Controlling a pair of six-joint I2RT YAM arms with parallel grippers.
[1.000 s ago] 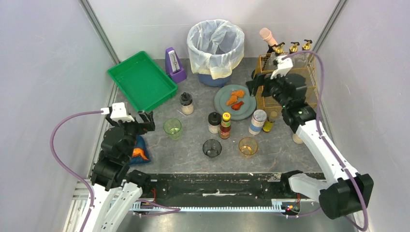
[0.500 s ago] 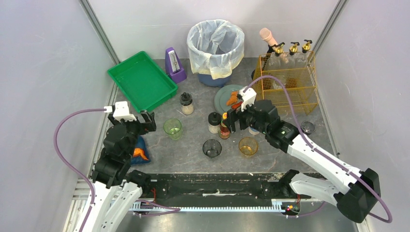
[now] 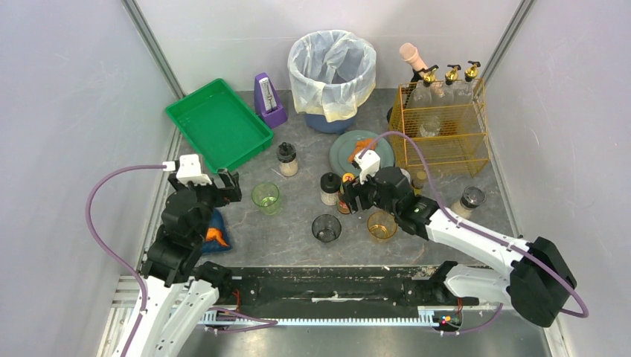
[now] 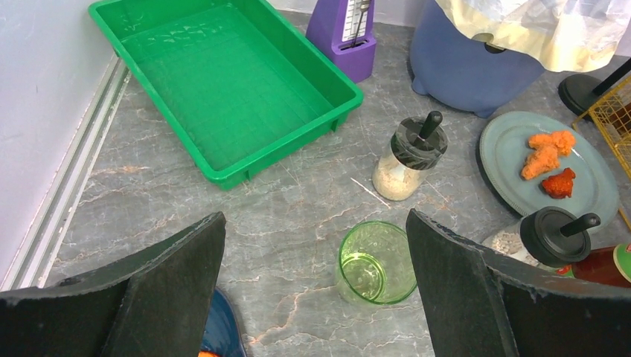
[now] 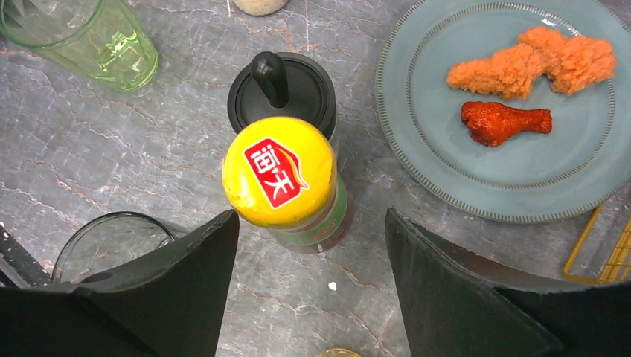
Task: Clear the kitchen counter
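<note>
Item: marbled dark-grey counter [image 3: 298, 230], lying across the middle of the top view from the arm bases at 6 o'clock to the back wall at 12 o'clock and carrying everything listed. Green plastic tray [image 4: 223, 82] is sitting at 10 o'clock, nothing in it. Purple metronome [image 3: 268, 99] is standing at 11 o'clock, just beside the tray. Blue bin with a pale liner [image 3: 332, 71] is standing at 12 o'clock. Yellow wire rack [image 3: 446, 134] is standing at 2 o'clock, bottles upright inside it. Blue-grey plate [image 5: 521, 178] is lying just past centre toward 12 o'clock, bearing orange breaded pieces [image 5: 532, 59] and a red piece [image 5: 506, 121]. Yellow-capped sauce bottle [image 5: 279, 171] is standing upright near centre, touching a black-lidded shaker [image 5: 283, 89] on its 9 o'clock side. Second shaker [image 4: 409, 156] is standing toward 11 o'clock of these. Green glass [image 4: 376, 262] is standing at 9 o'clock of centre; dark glass [image 3: 326, 227] and amber glass [image 3: 382, 224] are standing toward 6 o'clock. Left end effector [image 4: 316, 223] is hovering released, jaws wide, at 9 o'clock of the green glass, holding nothing. Right end effector [image 5: 312, 216] is hanging over the sauce bottle, jaws parted either side of its cap, one finger [image 5: 186, 282] close against it, the other apart; not clenched.
</note>
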